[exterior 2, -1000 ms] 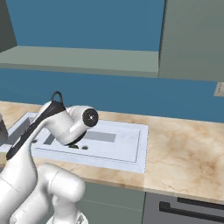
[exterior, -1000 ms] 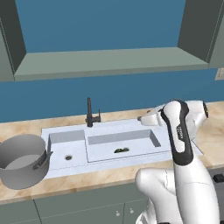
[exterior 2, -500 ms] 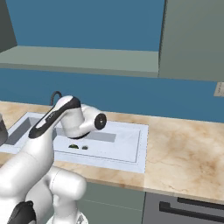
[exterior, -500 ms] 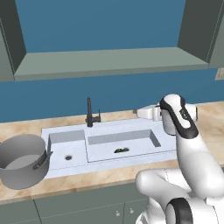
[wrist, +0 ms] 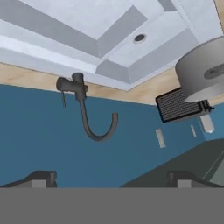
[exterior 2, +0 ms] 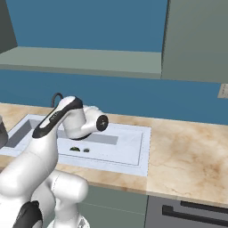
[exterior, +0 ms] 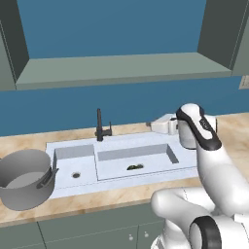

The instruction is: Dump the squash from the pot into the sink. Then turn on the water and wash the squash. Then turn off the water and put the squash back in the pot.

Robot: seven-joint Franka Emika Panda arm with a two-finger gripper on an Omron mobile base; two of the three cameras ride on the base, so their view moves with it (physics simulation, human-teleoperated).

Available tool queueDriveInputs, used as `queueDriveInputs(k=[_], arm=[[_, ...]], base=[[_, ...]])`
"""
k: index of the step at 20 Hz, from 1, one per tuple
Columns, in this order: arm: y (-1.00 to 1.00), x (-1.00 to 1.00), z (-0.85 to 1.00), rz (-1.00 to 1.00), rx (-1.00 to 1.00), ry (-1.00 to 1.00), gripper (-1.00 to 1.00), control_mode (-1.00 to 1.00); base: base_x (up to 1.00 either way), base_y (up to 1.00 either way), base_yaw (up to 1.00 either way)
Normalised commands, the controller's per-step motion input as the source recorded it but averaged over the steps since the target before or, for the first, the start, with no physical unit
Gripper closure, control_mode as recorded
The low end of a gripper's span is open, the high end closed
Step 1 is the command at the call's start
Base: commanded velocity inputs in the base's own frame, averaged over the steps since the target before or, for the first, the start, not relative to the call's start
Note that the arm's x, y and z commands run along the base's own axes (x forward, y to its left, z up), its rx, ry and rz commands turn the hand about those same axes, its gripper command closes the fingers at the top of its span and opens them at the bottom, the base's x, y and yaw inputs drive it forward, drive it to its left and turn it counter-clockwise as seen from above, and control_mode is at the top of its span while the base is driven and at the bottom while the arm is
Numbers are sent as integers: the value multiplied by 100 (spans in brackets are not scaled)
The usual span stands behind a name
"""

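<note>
Beside the faucet [exterior: 100, 125] my gripper [wrist: 109, 177] hovers spread and empty; squash [exterior: 135, 167] lies in the sink [exterior: 160, 146]. Misjudging the lever could mean no water.

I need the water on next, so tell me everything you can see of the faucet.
The faucet is a dark, thin fixture standing upright on the sink's back rim, about where the small and large basins meet. In the hand view it shows a straight post, a curved gooseneck spout and a short side lever. No water is running. Nothing touches it; the gripper is off to its right, above the counter.
</note>
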Motion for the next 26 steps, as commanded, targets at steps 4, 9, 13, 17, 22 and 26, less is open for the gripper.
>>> queueDriveInputs(k=[4, 9, 13, 17, 22, 26], arm=[[42, 2, -15, 0, -10, -6, -100, -100], [25, 17, -18, 0, -8, 0, -100, -100], [9, 29, -21, 0, -1, 0, -100, -100], [5, 34, -24, 2, 0, 1, -100, -100], [13, 32, -24, 4, 0, 0, -100, -100], [15, 27, -14, 7, 0, 0, -100, -100]], base=[[0, 0, 0], [0, 0, 0], [0, 0, 0], [0, 0, 0], [0, 0, 0], [0, 0, 0]])
